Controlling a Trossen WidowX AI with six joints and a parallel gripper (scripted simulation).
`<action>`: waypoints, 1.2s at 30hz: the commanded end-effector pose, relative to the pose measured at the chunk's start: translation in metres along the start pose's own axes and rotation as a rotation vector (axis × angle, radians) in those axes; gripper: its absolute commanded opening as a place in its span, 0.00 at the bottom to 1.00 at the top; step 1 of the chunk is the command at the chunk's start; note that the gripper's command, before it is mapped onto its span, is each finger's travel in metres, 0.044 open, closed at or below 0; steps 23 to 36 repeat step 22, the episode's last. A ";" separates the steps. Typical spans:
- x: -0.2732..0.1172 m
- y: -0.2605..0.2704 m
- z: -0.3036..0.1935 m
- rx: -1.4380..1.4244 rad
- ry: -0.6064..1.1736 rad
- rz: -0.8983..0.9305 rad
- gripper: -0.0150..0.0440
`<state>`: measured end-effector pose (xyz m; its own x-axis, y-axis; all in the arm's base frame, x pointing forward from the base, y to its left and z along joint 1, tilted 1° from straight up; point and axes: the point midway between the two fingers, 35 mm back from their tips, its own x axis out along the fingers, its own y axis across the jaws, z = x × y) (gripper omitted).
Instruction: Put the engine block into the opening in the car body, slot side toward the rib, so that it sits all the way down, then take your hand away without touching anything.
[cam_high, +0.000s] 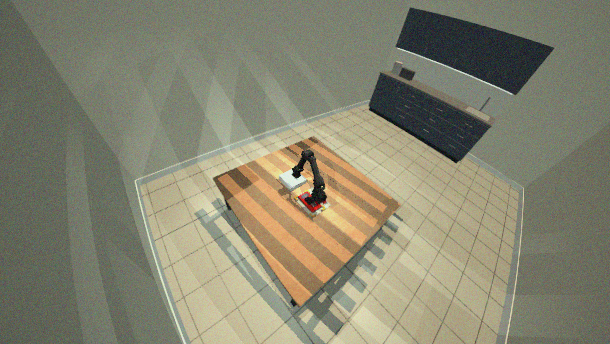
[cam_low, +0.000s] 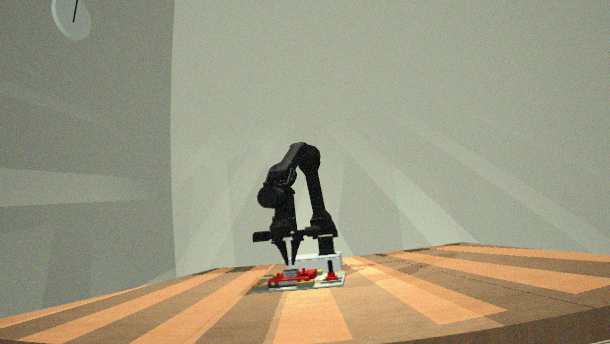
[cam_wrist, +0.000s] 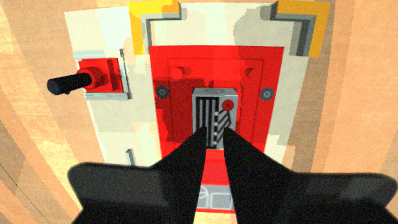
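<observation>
The grey engine block (cam_low: 290, 273) (cam_wrist: 214, 112) sits in the opening of the red car body (cam_low: 278, 281) (cam_wrist: 275, 65). Its striped top with a round red cap faces up, and the block stands somewhat above the red surface in the exterior view. The rib and the slot side cannot be made out, nor how deep the block sits. My gripper (cam_low: 290, 263) (cam_wrist: 214, 132) is nearly closed, with a narrow gap and nothing between the fingertips. The tips are just above the block and cover its near part in the wrist view.
The car body lies on a pale base plate (cam_wrist: 215, 27) with yellow corner brackets (cam_wrist: 320, 30) (cam_wrist: 136, 30). A red fixture (cam_low: 331, 276) (cam_wrist: 112, 75) with a black upright handle (cam_wrist: 69, 84) stands left of the body in the wrist view. A white box (cam_high: 291, 180) is at the arm's base.
</observation>
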<state>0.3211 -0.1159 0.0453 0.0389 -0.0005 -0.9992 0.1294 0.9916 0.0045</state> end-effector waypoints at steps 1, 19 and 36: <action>0.000 0.000 0.000 0.003 0.003 0.002 0.25; 0.000 0.000 0.000 0.003 0.003 0.002 0.34; 0.000 0.000 0.000 0.003 0.003 0.002 0.48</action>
